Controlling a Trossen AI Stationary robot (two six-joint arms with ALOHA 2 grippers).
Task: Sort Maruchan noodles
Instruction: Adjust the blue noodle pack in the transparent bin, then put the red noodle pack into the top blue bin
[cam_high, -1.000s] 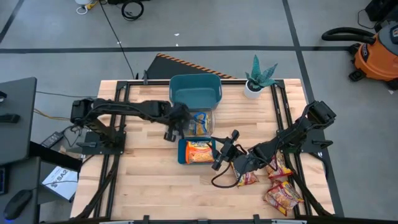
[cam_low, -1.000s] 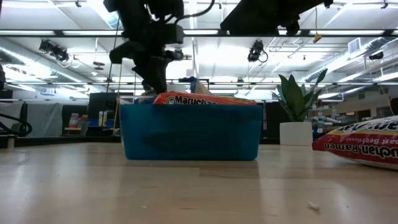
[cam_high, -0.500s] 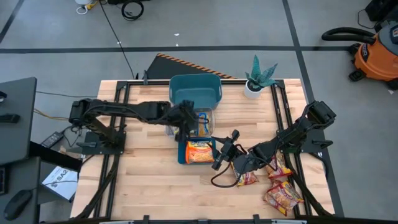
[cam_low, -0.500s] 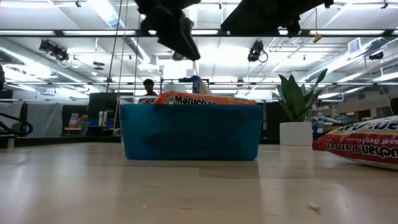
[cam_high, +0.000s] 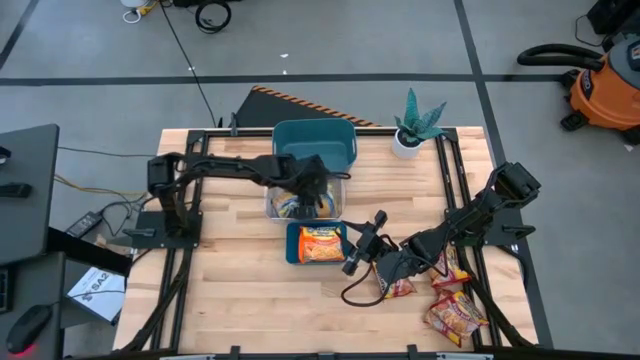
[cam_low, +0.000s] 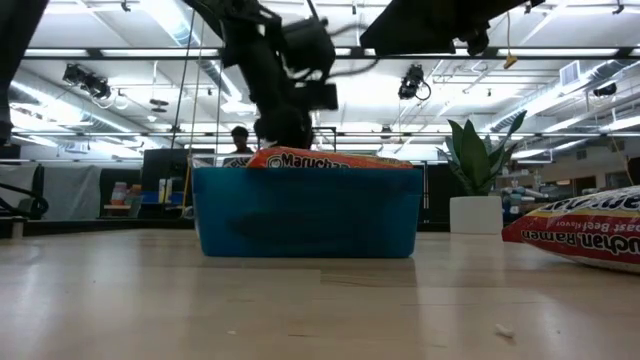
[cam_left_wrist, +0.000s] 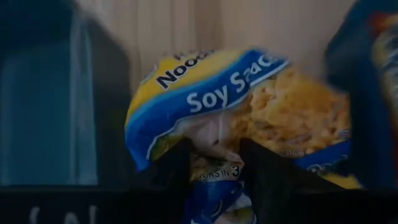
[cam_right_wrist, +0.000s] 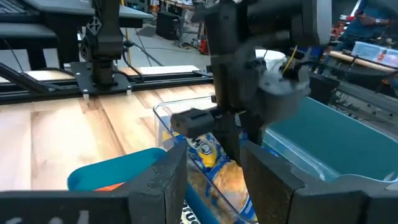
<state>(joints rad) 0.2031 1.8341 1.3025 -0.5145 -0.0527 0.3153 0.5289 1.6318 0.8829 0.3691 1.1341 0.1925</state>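
A wooden table seen from above, with two dark robot arms reaching toward its middle. The left gripper hangs over a clear plastic bin near the table's centre, its fingers parted just above a yellow and blue noodle packet lying in that bin. From the left wrist camera the packet's print reads "Soy Sauce" in white on a blue band, with part of the word "Noodle" above it; nothing is pinched between the fingers.

Just in front of the clear bin sits a small teal bin holding an orange packet; from table height the word "Maruchan" shows above its rim. Behind the clear bin stands a larger teal bin.

The right gripper hovers just beside the small teal bin, fingers partly apart and holding nothing. More dark red packets lie near the right arm at the table's front right corner. The nearest one in the table-height view shows upside-down lettering reading "Ramen" and "Roast Beef Flavor".

A small potted plant stands at the back right corner
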